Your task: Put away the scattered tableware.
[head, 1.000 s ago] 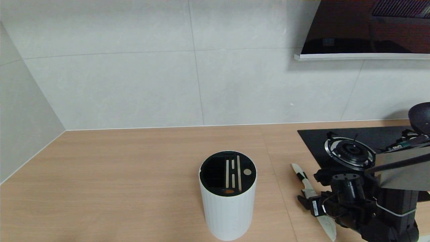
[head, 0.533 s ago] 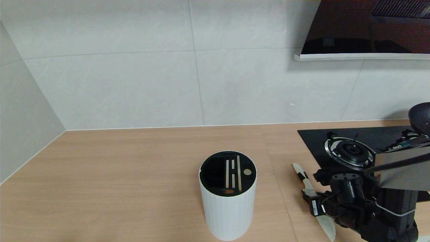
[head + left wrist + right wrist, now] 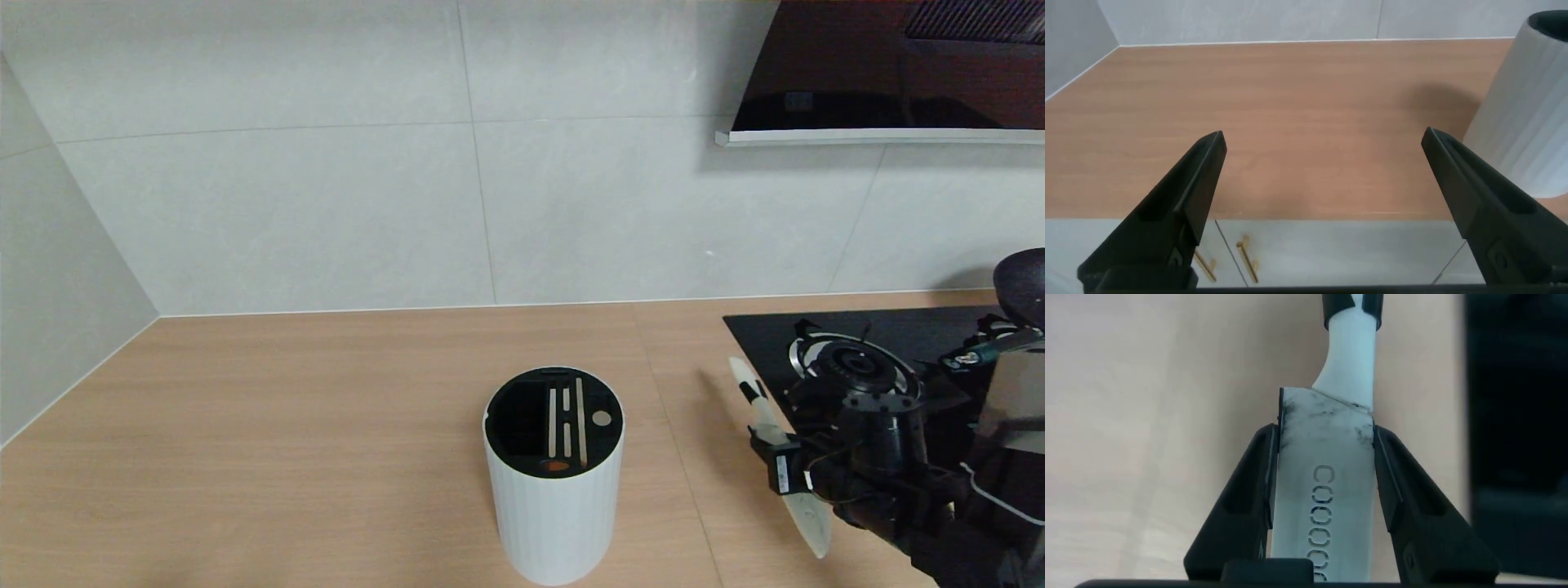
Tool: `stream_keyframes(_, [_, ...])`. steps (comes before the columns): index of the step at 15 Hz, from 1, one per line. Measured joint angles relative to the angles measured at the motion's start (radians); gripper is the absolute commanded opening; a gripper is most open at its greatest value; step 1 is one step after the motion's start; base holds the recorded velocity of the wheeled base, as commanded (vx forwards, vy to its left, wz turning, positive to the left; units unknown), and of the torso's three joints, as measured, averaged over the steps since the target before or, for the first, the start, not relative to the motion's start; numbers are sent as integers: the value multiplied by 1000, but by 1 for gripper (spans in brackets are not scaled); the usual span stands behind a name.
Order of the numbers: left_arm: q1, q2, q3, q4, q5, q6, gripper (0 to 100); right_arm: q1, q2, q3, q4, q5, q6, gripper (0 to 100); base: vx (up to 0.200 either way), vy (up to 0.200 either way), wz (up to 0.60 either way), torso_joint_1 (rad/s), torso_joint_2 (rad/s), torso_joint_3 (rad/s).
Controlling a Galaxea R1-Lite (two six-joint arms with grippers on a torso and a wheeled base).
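right gripper | clamped on knife blade | handle toward wall

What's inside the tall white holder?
The white holder has a black top with one big opening, four narrow slots and a small round spot. Nothing sticks out; its dark depths are hidden.

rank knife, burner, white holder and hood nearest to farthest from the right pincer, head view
1. knife, gripped in the right pincer
2. burner, just behind it
3. white holder, off to its left
4. hood, high on the wall
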Motion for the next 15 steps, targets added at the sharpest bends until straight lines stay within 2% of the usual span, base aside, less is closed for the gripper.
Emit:
stream_keyframes(2, [-3,10,-101,54,-151,-2,100,0,-137,-53,134,1,-4,0,0,0,0,0,0,0])
stream_keyframes(5, [-7,157,-288,131,-383,-4,100,30,-375,-296,547,6,-6,0,0,0,0,0,0,0])
stream_keyframes(6, [-8,241,-350,137,-441,-4,100,60,-442,-360,623,6,-4,0,0,0,0,0,0,0])
stream_keyframes(8, [-16,443,-483,130,-528,-10,100,152,-541,-423,675,4,14,0,0,0,0,0,0,0])
stream_keyframes(9, [-42,545,-541,113,-555,-39,100,204,-576,-435,682,3,26,0,0,0,0,0,0,0])
stream_keyframes(10, [-88,644,-589,83,-578,-103,100,257,-604,-441,687,2,33,0,0,0,0,0,0,0])
stream_keyframes(11, [-160,739,-626,24,-594,-221,100,311,-626,-442,689,1,36,0,0,0,0,0,0,0])
stream_keyframes(12, [-229,817,-643,-67,-606,-365,100,358,-640,-434,689,1,36,0,0,0,0,0,0,0])
stream_keyframes(13, [-283,889,-643,-212,-614,-479,100,400,-650,-421,692,4,36,0,0,0,0,0,0,0])
stream_keyframes(14, [-324,964,-627,-353,-613,-565,100,437,-656,-409,691,6,36,0,0,0,0,0,0,0])
stream_keyframes(15, [-363,1036,-611,-463,-593,-620,100,474,-658,-399,686,5,36,0,0,0,0,0,0,0])
